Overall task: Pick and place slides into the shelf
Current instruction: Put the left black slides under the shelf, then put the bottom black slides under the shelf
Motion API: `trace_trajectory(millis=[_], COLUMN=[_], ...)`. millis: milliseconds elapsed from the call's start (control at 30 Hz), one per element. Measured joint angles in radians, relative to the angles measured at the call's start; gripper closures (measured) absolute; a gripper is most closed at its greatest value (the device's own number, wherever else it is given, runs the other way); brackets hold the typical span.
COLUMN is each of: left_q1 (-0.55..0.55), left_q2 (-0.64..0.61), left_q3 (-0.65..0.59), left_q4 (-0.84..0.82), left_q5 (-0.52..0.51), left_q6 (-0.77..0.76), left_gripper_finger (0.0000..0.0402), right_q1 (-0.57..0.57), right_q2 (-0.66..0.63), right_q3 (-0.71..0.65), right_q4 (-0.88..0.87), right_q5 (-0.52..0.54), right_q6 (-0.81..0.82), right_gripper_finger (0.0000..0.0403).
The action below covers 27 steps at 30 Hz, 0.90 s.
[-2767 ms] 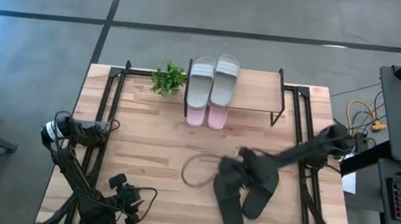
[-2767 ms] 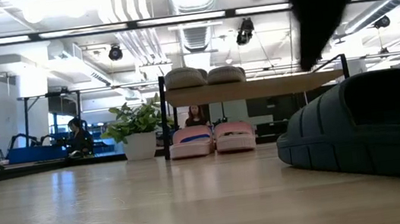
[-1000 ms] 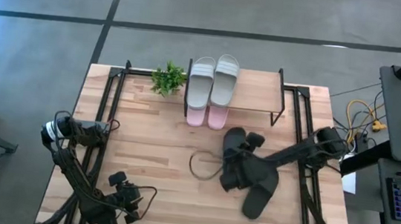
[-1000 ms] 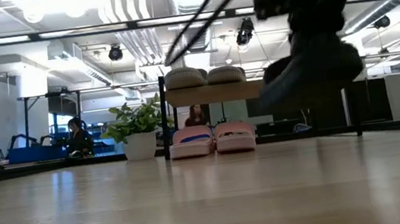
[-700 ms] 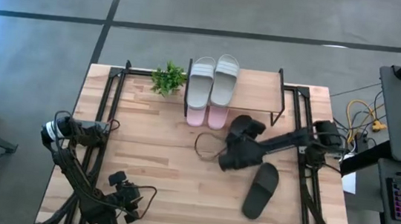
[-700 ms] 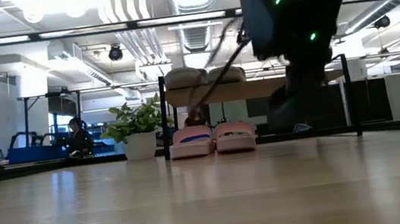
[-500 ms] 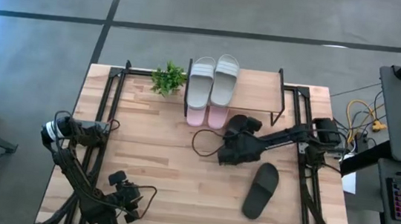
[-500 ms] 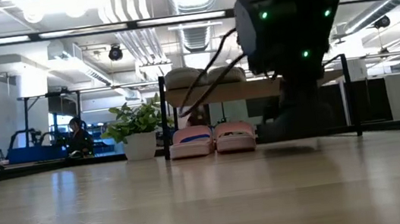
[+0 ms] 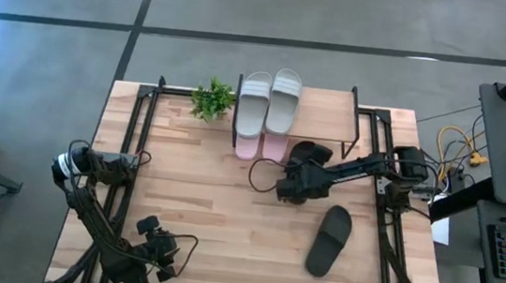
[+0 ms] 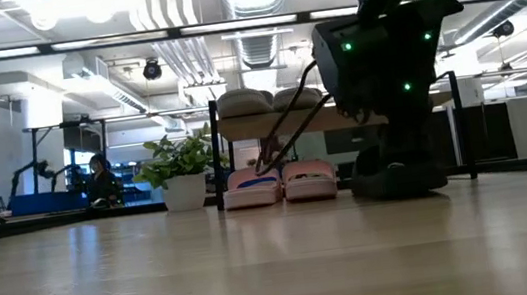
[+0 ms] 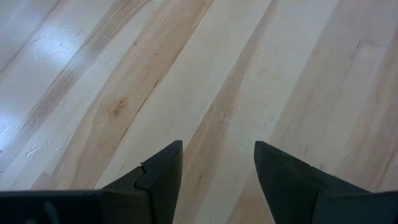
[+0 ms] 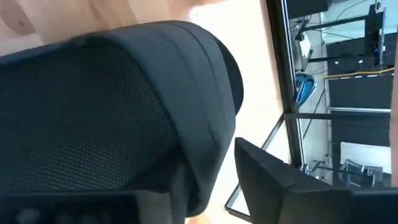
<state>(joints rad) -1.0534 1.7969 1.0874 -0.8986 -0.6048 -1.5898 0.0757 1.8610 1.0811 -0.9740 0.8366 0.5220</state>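
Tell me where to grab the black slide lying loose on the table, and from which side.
Grip the second black slide by its wide strap, coming straight down from above. It lies flat and apart from everything, and the raised strap probably gives the fingers an edge. The right gripper is busy with the other black slide.

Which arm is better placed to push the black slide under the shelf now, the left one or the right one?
The right. Its gripper is opening around the black slide just in front of the shelf, beside the pink pair. The left gripper is open, over bare table at the near edge.
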Motion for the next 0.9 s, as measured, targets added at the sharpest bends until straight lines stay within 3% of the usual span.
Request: trace_trajectory(millis=[200, 500, 700, 900], left_q1=[0.0, 0.0, 0.0, 0.0], left_q2=[0.0, 0.0, 0.0, 0.0], left_q3=[-0.002, -0.002, -0.002, -0.002], left_q4=[0.0, 0.0, 0.0, 0.001], left_q5=[0.0, 0.0, 0.0, 0.0], left_q6=[0.0, 0.0, 0.0, -0.001], left_gripper_finger=[0.0217, 0.0217, 0.0217, 0.0217], right_q1=[0.011, 0.058, 0.071, 0.183], right_q2=[-0.001, -0.011, -0.014, -0.104], right_q3=[0.067, 0.17, 0.19, 0.186], right_q4=[-0.071, -0.224, -0.404, -0.509], right_q5=[0.002, -0.011, -0.201, -0.495], right_q6=[0.0, 0.081, 0.181, 0.312], right_gripper_finger=[0.0247, 0.0227, 0.0225, 0.0225])
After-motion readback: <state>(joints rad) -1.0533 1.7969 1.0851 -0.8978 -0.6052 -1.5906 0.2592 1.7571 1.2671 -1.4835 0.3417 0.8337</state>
